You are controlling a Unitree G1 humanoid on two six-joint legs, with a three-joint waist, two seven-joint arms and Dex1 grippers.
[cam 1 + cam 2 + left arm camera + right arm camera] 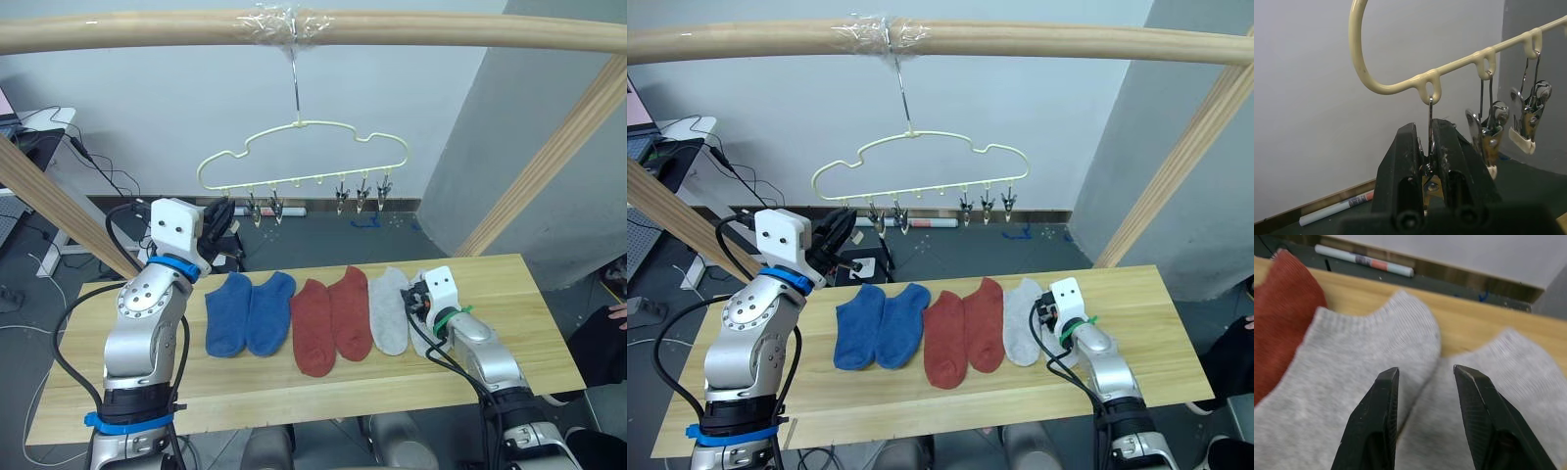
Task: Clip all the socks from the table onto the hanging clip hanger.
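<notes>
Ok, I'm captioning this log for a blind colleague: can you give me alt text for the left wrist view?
The left gripper is shut on a metal clip hanging from the end loop of the pale-yellow clip hanger. Two more clips dangle free from the next loops along the wire, against a plain pale wall.

Light wooden table (pixel 529 323), blue socks (pixel 249 313), rust-red socks (pixel 331 319), grey socks (pixel 389 309)
</notes>
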